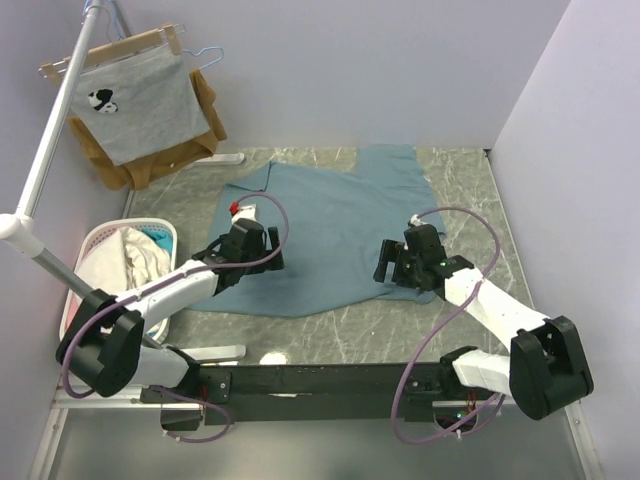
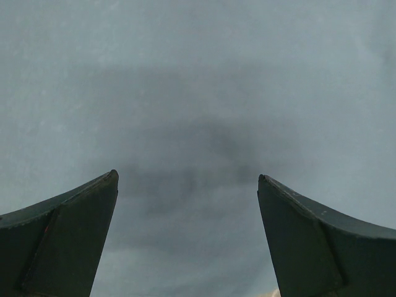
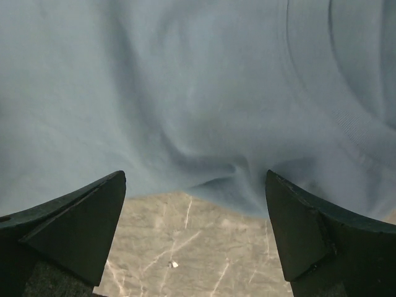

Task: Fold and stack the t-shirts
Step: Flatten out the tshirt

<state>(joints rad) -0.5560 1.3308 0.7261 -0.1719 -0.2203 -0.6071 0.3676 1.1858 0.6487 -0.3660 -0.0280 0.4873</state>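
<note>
A large dusty teal-blue t-shirt (image 1: 330, 225) lies spread on the marbled table (image 1: 460, 190), its near edge a little bunched. My left gripper (image 1: 243, 245) hovers over the shirt's left side; in the left wrist view its jaws are wide apart with only blue cloth (image 2: 185, 124) under them. My right gripper (image 1: 400, 265) hangs at the shirt's near right edge. It is open too, and between its fingers I see the rumpled hem (image 3: 210, 179) and bare table (image 3: 198, 247). Neither gripper holds anything.
A white laundry basket (image 1: 95, 245) with pale garments stands at the left. A grey printed shirt (image 1: 135, 100) and a brown garment (image 1: 110, 165) hang on hangers from a rack (image 1: 45, 160) at the back left. Walls close in the back and right.
</note>
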